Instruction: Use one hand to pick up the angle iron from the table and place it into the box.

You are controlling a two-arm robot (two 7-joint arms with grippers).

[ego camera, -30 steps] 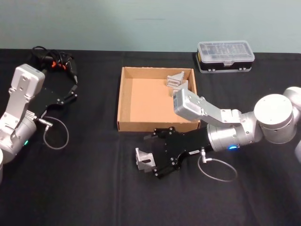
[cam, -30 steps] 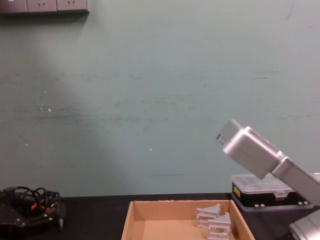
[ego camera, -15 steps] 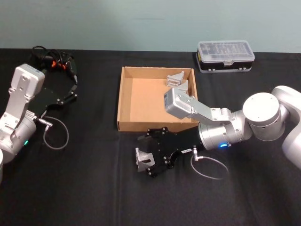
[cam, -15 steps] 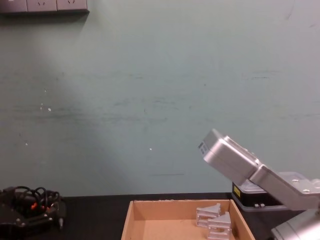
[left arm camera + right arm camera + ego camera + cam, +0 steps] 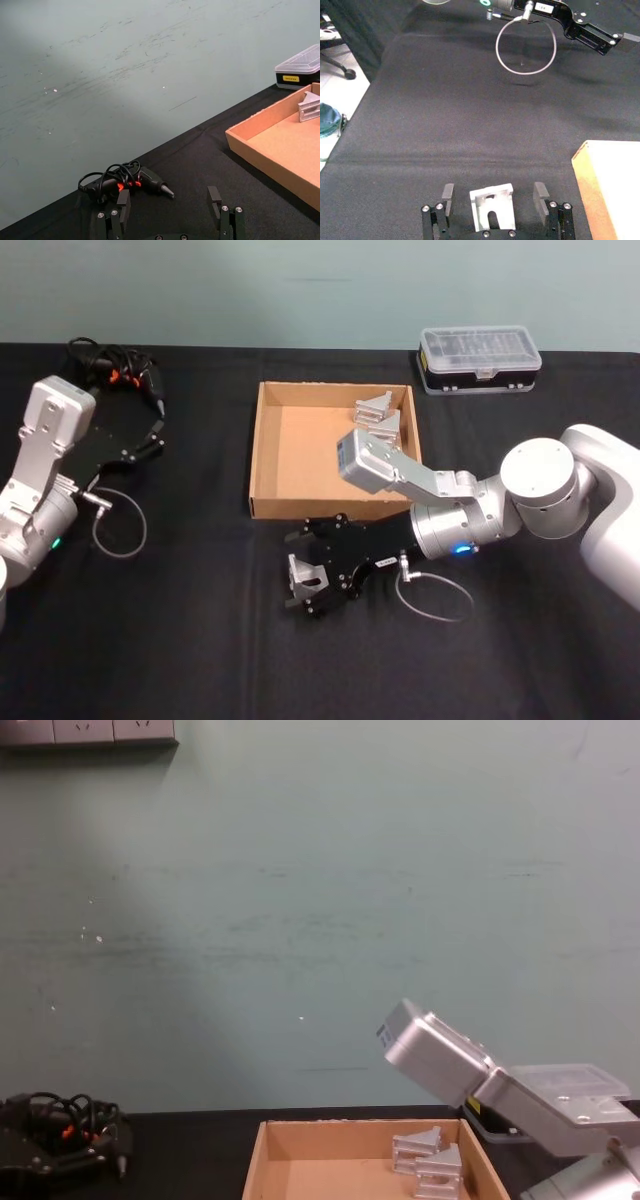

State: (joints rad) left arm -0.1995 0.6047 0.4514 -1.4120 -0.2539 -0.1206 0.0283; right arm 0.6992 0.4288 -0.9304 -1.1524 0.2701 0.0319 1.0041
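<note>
Cardboard box (image 5: 300,455) holds two angle irons (image 5: 378,416) in its far right corner.

The right arm bends at the elbow and reaches leftward across the robot's front with its wrist held low. It ends in the black right gripper (image 5: 290,573), whose two fingers (image 5: 448,193) are spread wide apart. The left arm is parked out at the left side. Its left gripper (image 5: 158,430) points forward, fingers likewise apart.
</note>
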